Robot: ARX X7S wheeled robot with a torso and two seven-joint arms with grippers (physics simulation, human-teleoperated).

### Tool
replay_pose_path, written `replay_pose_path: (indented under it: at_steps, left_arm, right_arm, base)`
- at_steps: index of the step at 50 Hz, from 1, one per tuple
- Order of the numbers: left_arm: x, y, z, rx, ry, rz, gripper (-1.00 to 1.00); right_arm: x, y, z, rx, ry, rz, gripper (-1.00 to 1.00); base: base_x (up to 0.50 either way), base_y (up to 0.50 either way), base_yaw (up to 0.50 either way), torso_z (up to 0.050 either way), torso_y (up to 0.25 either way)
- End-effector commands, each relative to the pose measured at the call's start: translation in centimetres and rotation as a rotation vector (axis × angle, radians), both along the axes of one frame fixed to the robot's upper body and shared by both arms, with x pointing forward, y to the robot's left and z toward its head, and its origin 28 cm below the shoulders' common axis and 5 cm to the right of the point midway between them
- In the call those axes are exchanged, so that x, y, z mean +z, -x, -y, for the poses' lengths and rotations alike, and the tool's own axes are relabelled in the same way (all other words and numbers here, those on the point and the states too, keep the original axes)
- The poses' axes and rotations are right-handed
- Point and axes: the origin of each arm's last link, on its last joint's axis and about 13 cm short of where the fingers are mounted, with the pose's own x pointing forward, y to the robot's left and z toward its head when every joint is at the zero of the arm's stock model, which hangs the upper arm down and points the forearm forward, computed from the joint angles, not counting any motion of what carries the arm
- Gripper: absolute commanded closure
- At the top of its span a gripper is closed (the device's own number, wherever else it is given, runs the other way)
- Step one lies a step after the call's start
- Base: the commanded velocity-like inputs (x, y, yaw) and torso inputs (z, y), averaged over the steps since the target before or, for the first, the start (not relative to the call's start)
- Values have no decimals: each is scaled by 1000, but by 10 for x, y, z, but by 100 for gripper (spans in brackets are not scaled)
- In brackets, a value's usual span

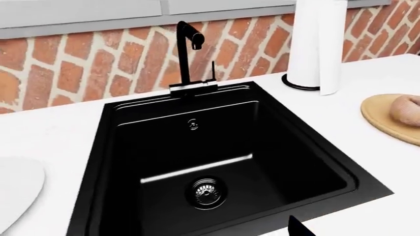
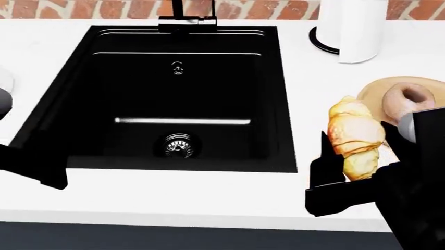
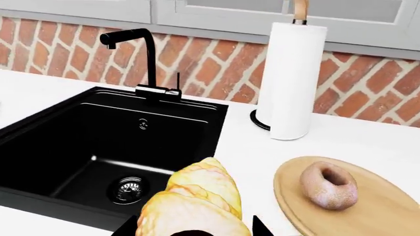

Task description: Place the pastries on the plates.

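While the right gripper (image 2: 355, 159) clamps the croissant (image 2: 356, 136) between its fingers (doughnut (image 2: 407, 101) plated) — left gripper's state unclear.

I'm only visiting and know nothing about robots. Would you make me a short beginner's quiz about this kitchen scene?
1. True or false: the doughnut already lies on the wooden plate.
2. What does the right gripper hold? A) a paper towel roll B) the croissant C) a white plate
3. Fill in: between the white plate and the wooden plate sits a black ____.

Key
1. True. The doughnut rests on the wooden plate, beside the paper towel roll.
2. B. The croissant sits between the right gripper's fingers, held above the counter.
3. Sink. In the left wrist view, the white plate is on one side of it and the wooden plate on the other.
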Motion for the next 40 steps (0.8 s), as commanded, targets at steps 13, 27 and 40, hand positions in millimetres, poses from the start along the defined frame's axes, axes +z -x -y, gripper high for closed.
replay_pose_path:
  at_steps: [13,27,40]
  left_arm:
    - [6,-2,2,-4,-9,11,-100]
    - [4,0,0,7,-1,18,-100]
    - [4,-2,-4,22,4,22,-100]
  right_arm:
    - [2,-2,3,15,-4,2,100]
    - [4,-12,-5,42,9,-6,100]
    - [5,-13,-3,39,26,-11,100]
  base:
    - [0,500,0,0,0]
    - [2,500,0,1,0]
    - [26,500,0,0,0]
